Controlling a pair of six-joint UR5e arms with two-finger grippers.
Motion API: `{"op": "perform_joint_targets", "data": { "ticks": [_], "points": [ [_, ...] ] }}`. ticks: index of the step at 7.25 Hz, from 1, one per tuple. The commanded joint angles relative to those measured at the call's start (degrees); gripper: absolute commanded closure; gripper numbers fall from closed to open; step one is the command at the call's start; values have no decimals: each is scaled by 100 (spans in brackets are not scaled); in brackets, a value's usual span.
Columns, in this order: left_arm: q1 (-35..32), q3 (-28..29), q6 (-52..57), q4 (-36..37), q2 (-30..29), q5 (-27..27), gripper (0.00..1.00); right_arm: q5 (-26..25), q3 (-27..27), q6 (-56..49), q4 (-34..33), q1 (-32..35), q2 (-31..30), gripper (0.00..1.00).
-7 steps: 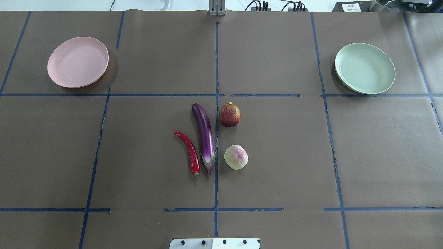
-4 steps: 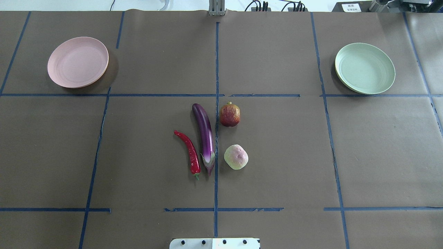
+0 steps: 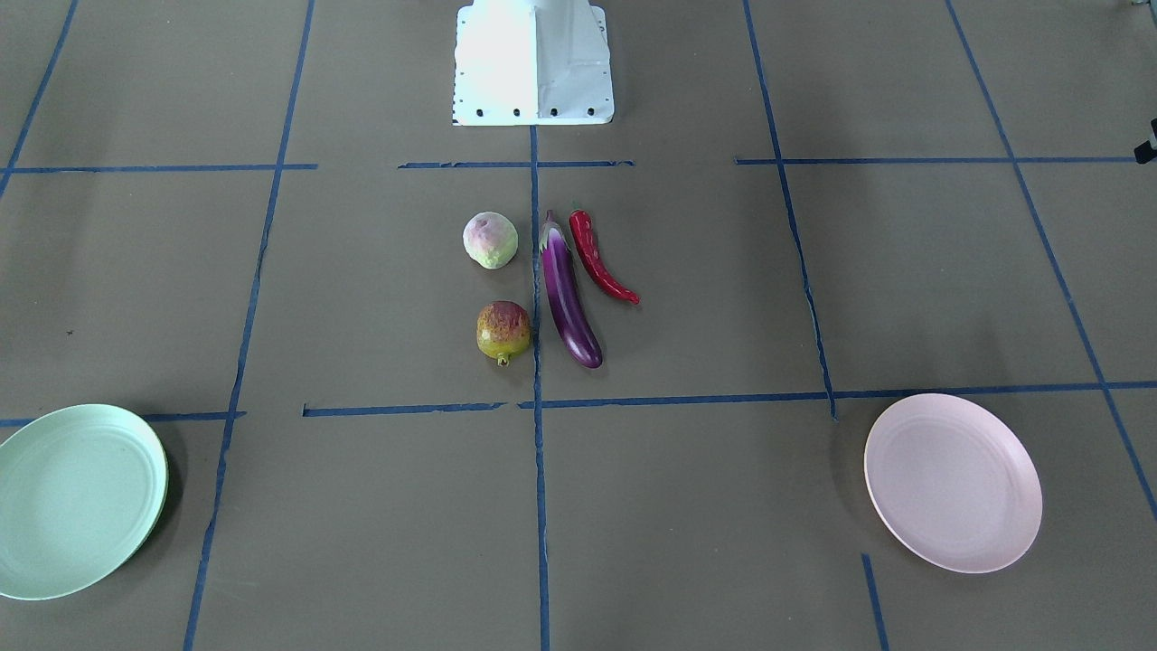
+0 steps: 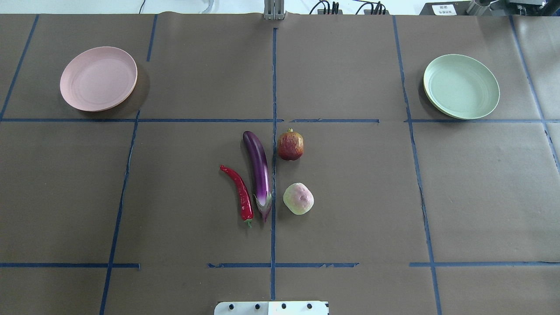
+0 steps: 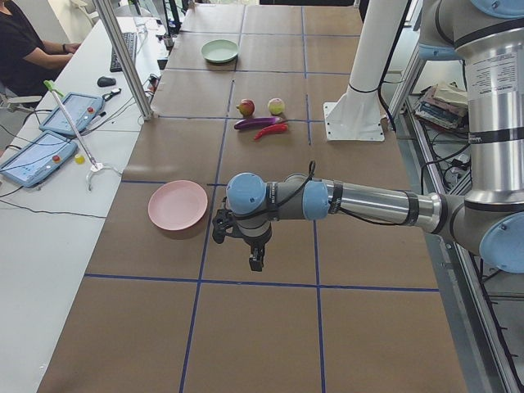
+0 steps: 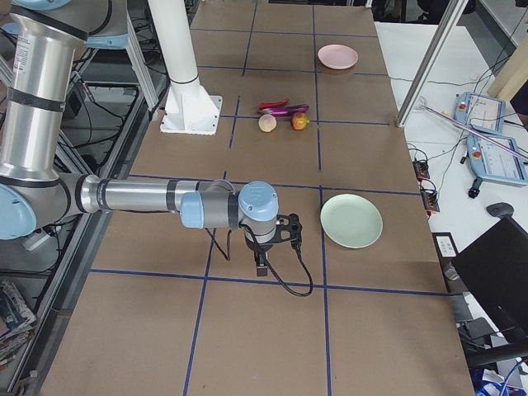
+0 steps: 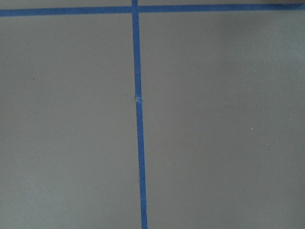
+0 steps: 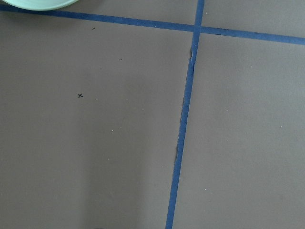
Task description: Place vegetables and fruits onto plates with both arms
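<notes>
The purple eggplant [image 4: 260, 173] and red chili [image 4: 239, 191] lie side by side at the table's middle. Right of them are the red-orange fruit [image 4: 290, 145] and the pale green fruit [image 4: 298, 199]. The pink plate [image 4: 98, 78] sits empty at the far left, the mint plate [image 4: 461, 86] empty at the far right. My left gripper [image 5: 256, 260] hangs well above bare paper near the pink plate [image 5: 178, 205]. My right gripper [image 6: 261, 266] hangs near the mint plate [image 6: 351, 220]. Both show only in side views, and both are open.
Brown paper with blue tape lines [image 4: 273, 87] covers the table. The white base block [image 3: 533, 63] stands at the robot's edge. The right wrist view catches the mint plate's rim [image 8: 38, 4]. An operator's desk with tablets [image 5: 49, 139] lies beyond the far edge.
</notes>
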Motion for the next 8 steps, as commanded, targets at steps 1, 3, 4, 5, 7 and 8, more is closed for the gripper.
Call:
{"op": "perform_joint_targets", "data": {
  "ticks": [1,3,4,5,7,8],
  "points": [
    [5,22,-24,-204,15,-21,0,485,12,3,275,-48,58,0],
    [14,58,-24,-221,32,-21,0,679,12,1067,1221,-564,232,0],
    [14,66,-15,-213,32,-21,0,636,3,2293,1819,-1045,625,0],
    [14,66,-15,-213,32,-21,0,610,12,3532,1903,-1502,1203,0],
    [14,75,-24,-213,41,-21,0,278,21,4410,1904,-2451,1900,0],
    [14,75,-41,-213,41,-30,0,-160,29,5485,1904,-3074,2443,0]
  ]
}}
